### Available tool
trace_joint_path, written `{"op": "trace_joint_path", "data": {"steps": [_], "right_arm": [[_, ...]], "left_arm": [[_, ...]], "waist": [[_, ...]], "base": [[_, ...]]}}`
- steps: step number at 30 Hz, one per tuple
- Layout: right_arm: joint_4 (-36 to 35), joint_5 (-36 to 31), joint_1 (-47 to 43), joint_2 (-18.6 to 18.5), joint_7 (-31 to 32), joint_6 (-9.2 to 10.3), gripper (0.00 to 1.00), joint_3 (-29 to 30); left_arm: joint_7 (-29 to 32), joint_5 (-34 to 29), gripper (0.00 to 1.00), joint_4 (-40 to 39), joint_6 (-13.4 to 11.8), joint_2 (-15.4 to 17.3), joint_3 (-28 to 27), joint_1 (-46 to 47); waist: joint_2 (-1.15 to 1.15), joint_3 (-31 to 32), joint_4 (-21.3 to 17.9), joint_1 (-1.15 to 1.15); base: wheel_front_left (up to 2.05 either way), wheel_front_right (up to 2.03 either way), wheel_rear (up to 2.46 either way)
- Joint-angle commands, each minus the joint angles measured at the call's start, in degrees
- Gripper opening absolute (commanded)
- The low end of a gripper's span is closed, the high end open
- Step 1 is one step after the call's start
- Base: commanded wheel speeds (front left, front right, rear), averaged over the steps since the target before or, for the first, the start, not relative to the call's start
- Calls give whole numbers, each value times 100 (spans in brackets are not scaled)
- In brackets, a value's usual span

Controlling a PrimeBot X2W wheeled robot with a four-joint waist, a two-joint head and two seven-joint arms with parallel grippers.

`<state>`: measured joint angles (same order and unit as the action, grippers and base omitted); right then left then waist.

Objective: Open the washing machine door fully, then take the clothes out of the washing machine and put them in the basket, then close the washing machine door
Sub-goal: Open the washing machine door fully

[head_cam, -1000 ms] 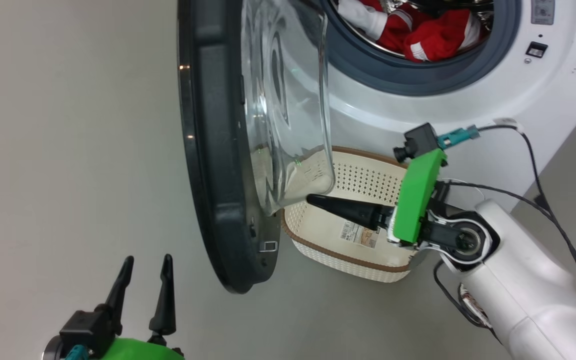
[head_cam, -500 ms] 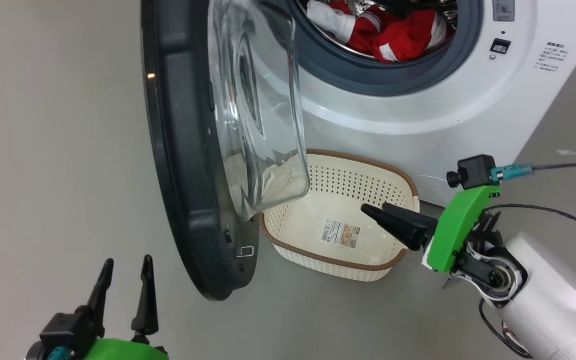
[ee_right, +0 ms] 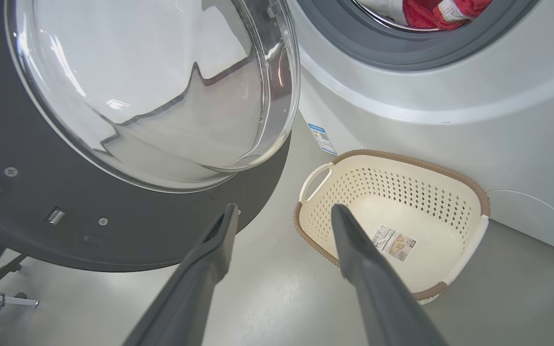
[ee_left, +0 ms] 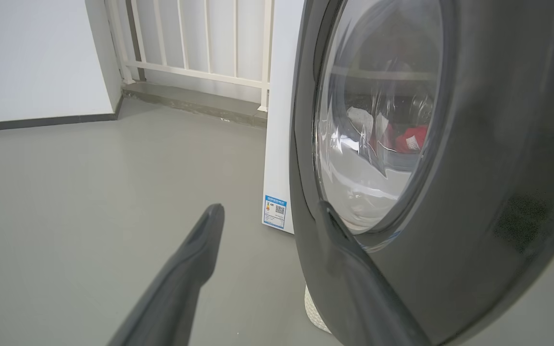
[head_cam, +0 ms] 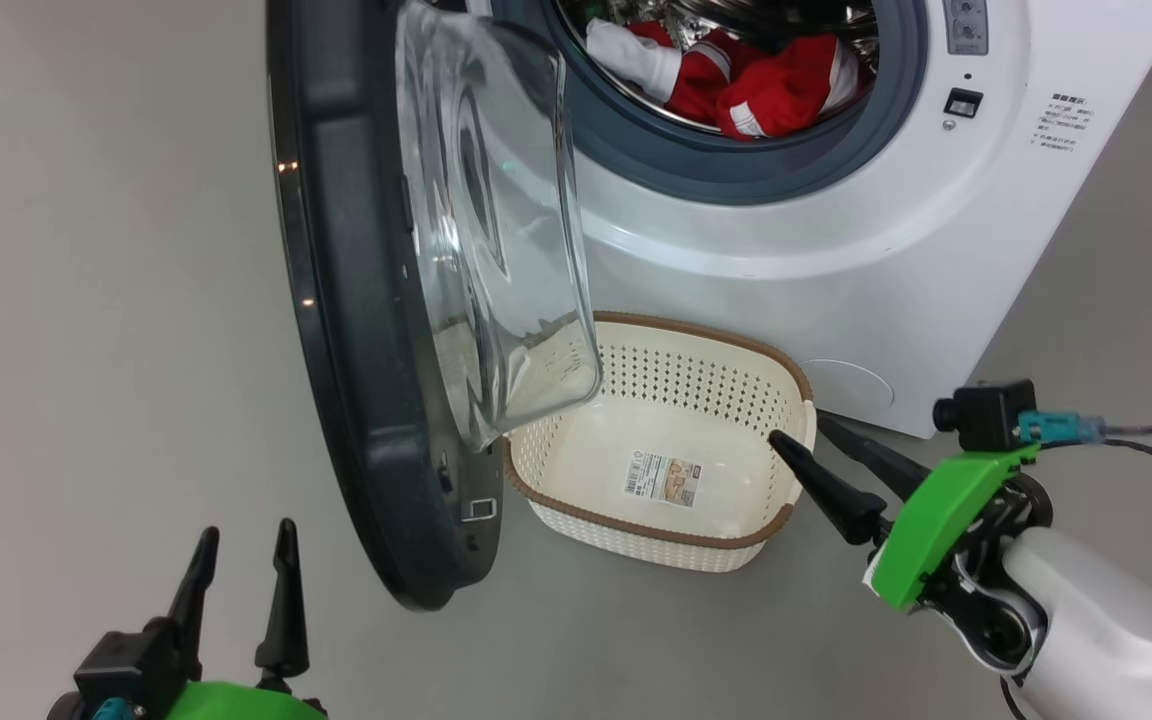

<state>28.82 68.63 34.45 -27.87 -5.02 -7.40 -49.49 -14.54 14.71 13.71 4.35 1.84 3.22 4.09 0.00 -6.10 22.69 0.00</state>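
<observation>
**Door swung wide, red clothes waiting in the drum**

The clothes [head_cam: 766, 85], red with white trim, lie heaped in the steel drum just behind the grey gasket of the washing machine [head_cam: 836, 250]. None are in the basket [head_cam: 686, 375], which sits on the floor against the machine's front, below the opening and bare apart from its sticker [head_cam: 663, 478]. The washing machine door [head_cam: 366, 300] stands swung out, leaving the drum mouth clear, so the opening step looks done and the unloading is in hand.

The right gripper [head_cam: 798, 427] hovers at the basket's right end, fingers spread and holding nothing. The left gripper [head_cam: 247, 530] is low beside the door's outer rim, also spread and empty. The next move calls for raising a gripper over the gasket lip into the drum and closing on a fold of fabric.

The left wrist view gives the door's outer face, with the clothes glimpsed through its glass, a blue label [ee_left: 275, 211] and a white railing [ee_left: 200, 43] behind. The right wrist view gives the inner face, its latch slot [ee_right: 56, 215], and the basket's white handle [ee_right: 316, 180].
</observation>
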Motion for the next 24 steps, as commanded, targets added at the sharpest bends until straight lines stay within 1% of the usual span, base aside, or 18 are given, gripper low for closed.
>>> {"op": "trace_joint_path", "data": {"steps": [1, 4, 6, 8, 11, 12, 19, 22, 24], "right_arm": [[-16, -105, -130, -80, -299, -9, 100, -112], [171, -260, -125, -102, -791, -9, 100, -205], [303, -492, -102, -122, -944, -9, 100, -183], [322, -727, -98, -92, -988, -9, 100, -6], [100, -1375, -232, -7, -995, -9, 100, 653], [100, -1375, -232, -7, -995, -9, 100, 653], [-727, -3129, -975, 319, -997, -9, 100, 2177], [-1008, -3655, -1332, 520, -997, -9, 100, 2644], [-1066, -3921, -1545, 625, -997, -9, 100, 2830]], "left_arm": [[-46, -75, 100, -92, 51, 104, -216, 82], [-46, -91, 100, -71, 52, 104, -230, 50], [-46, -96, 100, -59, 53, 104, -239, 32], [-46, -100, 100, -55, 53, 104, -256, 21], [-46, -101, 100, -54, 52, 104, -275, 18], [-46, -101, 100, -54, 52, 104, -275, 18], [-46, -134, 100, -71, 65, 104, -265, 14], [-46, -142, 100, -76, 69, 104, -254, 4], [-46, -137, 100, -76, 69, 104, -226, -2]], "waist": [[0, 26, -14, 0], [0, 64, -27, 0], [0, 81, -30, 0], [0, 83, -40, 0], [0, 80, -52, 0], [0, 80, -52, 0], [0, 107, -39, 0], [0, 126, -27, 0], [0, 133, -9, 0]], "base": [[0, 0, 0], [0, 0, 0], [0, 0, 0], [0, 0, 0], [0, 0, 0], [0, 0, 0], [0, 0, 0], [0, 0, 0], [0, 0, 0]]}}
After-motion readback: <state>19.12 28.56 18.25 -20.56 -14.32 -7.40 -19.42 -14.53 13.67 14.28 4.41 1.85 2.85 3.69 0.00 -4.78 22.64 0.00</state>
